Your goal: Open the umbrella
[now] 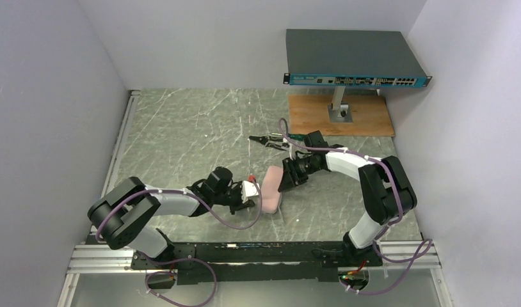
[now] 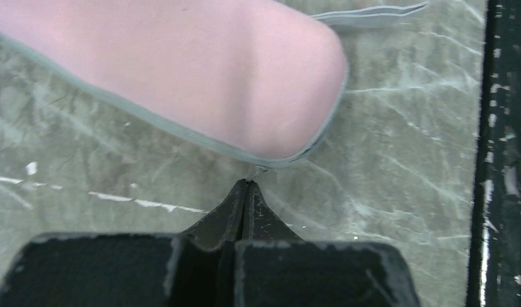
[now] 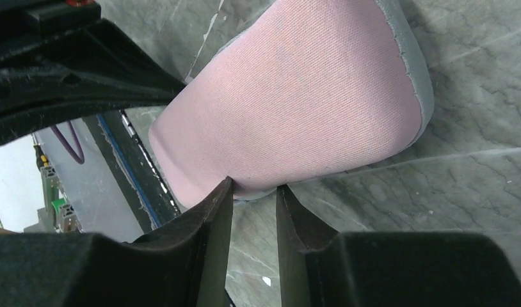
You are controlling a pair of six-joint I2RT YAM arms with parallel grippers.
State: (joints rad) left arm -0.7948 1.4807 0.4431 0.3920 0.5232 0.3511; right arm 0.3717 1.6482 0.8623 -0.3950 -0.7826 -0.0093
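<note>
A bulging pink fabric pouch (image 1: 271,188) with grey piping lies on the table between my grippers. The umbrella's own shaft and handle do not show. In the left wrist view the pouch (image 2: 181,70) fills the top; my left gripper (image 2: 247,182) is shut, and a thin pale tab runs from the pouch's grey seam into its tips. In the top view my left gripper (image 1: 250,192) is at the pouch's left side. My right gripper (image 3: 255,185) is slightly open, its tips at the pouch's (image 3: 296,102) long side. It is at the pouch's far right in the top view (image 1: 287,182).
A network switch (image 1: 354,61) stands on a post over a wooden board (image 1: 367,118) at the back right. A small dark object (image 1: 264,139) lies mid-table. A metal rail (image 1: 245,252) runs along the near edge. A pale strap (image 2: 373,11) lies beyond the pouch.
</note>
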